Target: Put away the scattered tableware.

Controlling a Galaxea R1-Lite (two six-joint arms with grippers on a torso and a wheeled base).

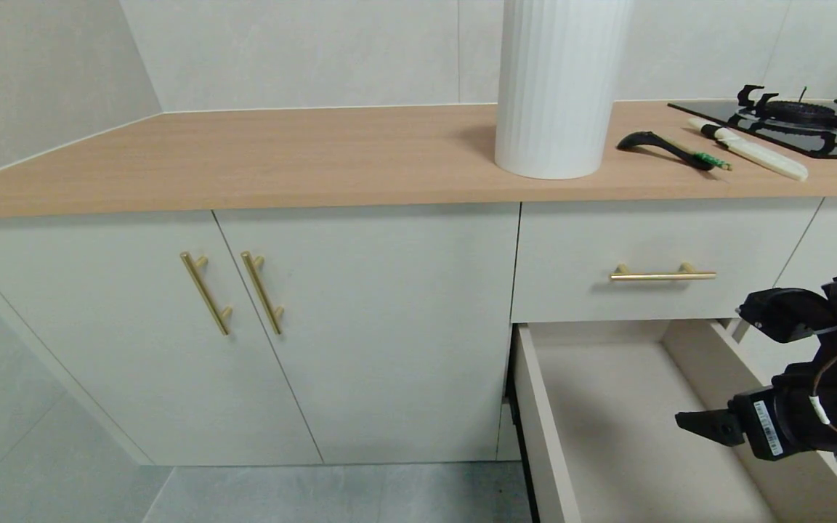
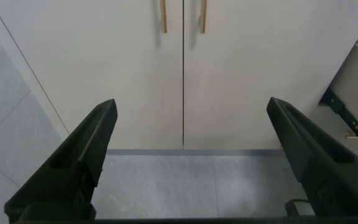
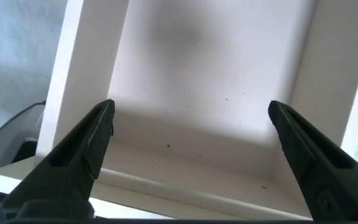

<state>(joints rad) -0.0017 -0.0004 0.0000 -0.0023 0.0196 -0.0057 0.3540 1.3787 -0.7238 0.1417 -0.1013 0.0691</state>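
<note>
On the wooden countertop point(image 1: 280, 156) lie a black spoon point(image 1: 662, 147), a thin wooden stick with a green part and a knife point(image 1: 753, 151) with a cream blade, all at the right near the stove. Below them the lower drawer point(image 1: 538, 421) stands pulled out, with nothing inside. My right gripper point(image 1: 713, 363) hovers open over the drawer's right side; in the right wrist view its fingers point(image 3: 89, 152) frame the bare drawer floor point(image 3: 210, 74). My left gripper point(image 2: 190, 107) is open and holds nothing, low in front of the double cabinet doors point(image 2: 241, 74).
A tall white ribbed cylinder point(image 1: 556, 87) stands on the counter just left of the spoon. A black gas stove point(image 1: 803, 116) sits at the far right. The upper drawer with a gold handle point(image 1: 662, 274) is closed. Grey floor tiles point(image 2: 185, 186) lie below the cabinets.
</note>
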